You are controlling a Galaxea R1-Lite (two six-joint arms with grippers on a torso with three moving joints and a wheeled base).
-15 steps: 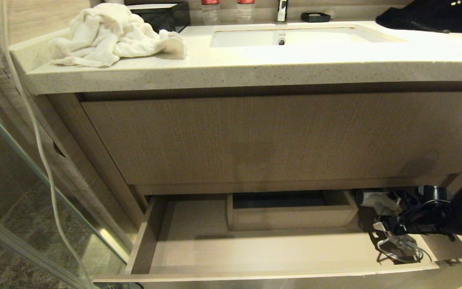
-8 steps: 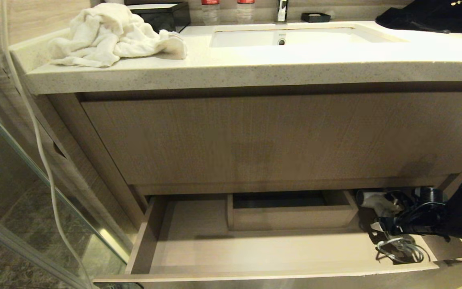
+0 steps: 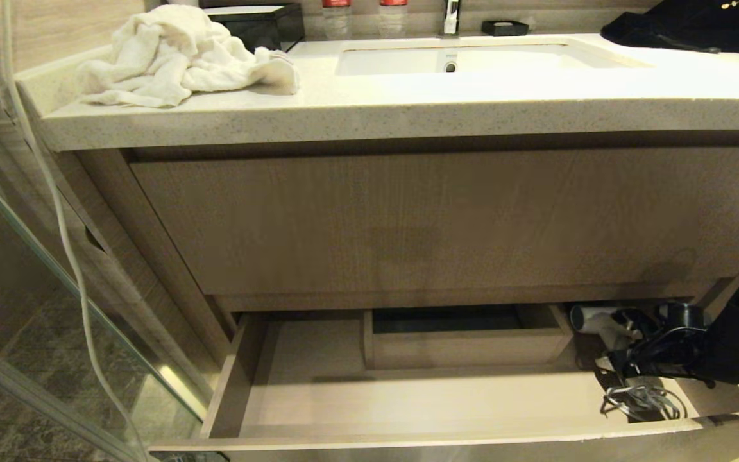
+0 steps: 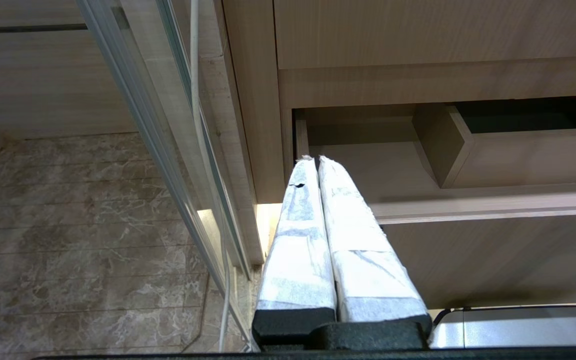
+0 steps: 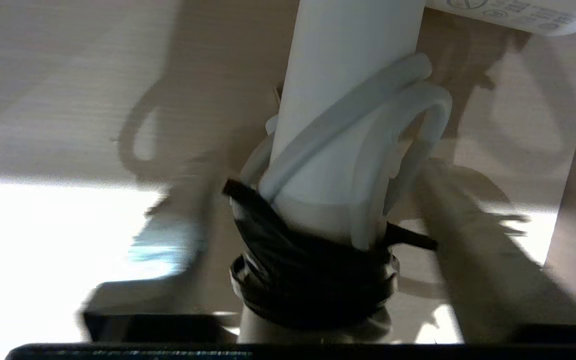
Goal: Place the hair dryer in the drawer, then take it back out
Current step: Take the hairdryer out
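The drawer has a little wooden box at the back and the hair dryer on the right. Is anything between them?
No. In the head view only bare drawer floor lies between the wooden box and hair dryer.

Crumpled white towel (image 3: 180, 54) on the speckled stone surface (image 3: 369, 112), left of the white sink basin (image 3: 472, 59). Behind it — black box (image 3: 260, 24), two red-capped bottles (image 3: 364, 14), faucet (image 3: 450, 16), small black dish (image 3: 504, 27). Dark cloth (image 3: 696, 25) far right. Glass panel (image 3: 55, 308) and thin white cord (image 3: 61, 224) left — marble floor (image 4: 83, 240) below.
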